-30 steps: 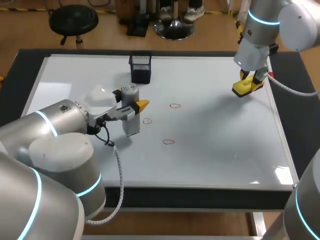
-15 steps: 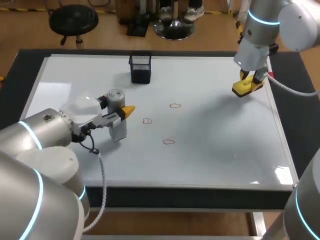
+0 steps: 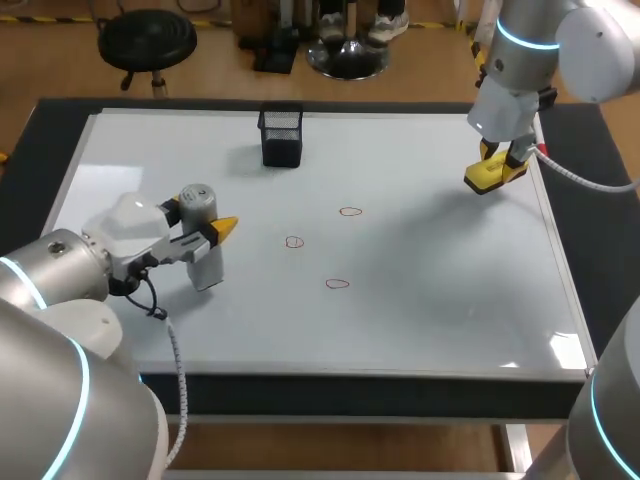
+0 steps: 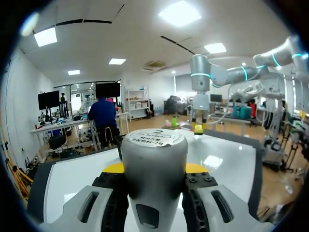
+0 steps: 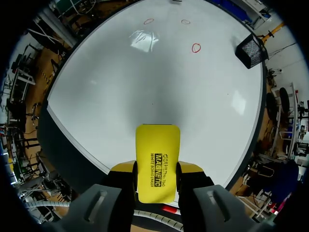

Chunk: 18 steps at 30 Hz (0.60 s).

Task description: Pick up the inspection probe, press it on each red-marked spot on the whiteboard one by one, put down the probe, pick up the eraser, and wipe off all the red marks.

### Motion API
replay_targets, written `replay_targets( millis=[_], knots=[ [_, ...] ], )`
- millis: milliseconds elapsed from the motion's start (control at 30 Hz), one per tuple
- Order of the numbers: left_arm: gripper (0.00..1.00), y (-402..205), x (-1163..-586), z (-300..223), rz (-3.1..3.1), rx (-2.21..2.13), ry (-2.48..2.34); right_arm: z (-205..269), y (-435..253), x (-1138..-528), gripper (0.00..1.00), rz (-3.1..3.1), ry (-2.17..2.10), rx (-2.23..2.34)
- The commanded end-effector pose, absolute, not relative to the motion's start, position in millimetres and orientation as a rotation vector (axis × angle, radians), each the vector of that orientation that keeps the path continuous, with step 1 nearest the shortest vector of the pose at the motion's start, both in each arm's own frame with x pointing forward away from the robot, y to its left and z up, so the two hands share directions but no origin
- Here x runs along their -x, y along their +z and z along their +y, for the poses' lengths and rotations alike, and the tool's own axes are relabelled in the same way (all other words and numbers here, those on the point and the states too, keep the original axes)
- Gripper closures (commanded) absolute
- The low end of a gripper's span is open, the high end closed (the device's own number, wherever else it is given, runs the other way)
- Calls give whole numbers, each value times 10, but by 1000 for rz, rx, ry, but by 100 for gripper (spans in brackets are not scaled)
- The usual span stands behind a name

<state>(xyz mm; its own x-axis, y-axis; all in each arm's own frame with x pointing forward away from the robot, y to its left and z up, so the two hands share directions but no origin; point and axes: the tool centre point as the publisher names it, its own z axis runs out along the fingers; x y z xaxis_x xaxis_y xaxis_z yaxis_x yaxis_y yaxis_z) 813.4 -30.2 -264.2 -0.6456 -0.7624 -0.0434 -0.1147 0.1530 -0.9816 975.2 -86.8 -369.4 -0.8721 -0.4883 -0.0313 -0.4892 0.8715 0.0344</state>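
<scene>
A grey cylindrical probe (image 3: 201,245) stands upright over the left part of the whiteboard (image 3: 430,300), with my left gripper (image 3: 213,235) shut on it. The probe (image 4: 154,164) sits between the yellow-tipped fingers in the left wrist view. Three red marks (image 3: 349,212) (image 3: 293,242) (image 3: 338,284) lie to the right of the probe, apart from it. At the board's far right edge my right gripper (image 3: 497,162) is shut on the yellow eraser (image 3: 488,177), a little above the surface. The eraser (image 5: 157,162) sticks out ahead of the right fingers, with the red marks (image 5: 196,48) far ahead.
A black mesh holder (image 3: 281,137) stands at the back of the board, behind the probe and marks; the right wrist view shows the holder (image 5: 249,50) too. The board's raised frame (image 3: 565,270) runs along the right side.
My left arm has carried the probe leftward and slightly toward the front, away from the red marks. The right arm and eraser have stayed still.
</scene>
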Motion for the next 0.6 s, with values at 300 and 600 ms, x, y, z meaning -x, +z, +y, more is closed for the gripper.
replay_targets(
  millis=[300, 600],
  knots=[
    [100, -2630, -8047, 88, 1812, 813, -1573, -871, -3688, -9755, 100, 3020, 59, 791],
    [100, -2641, -8046, 127, 1804, 821, -1576, -871, -3688, -9755, 100, 3020, 59, 791]
  ],
)
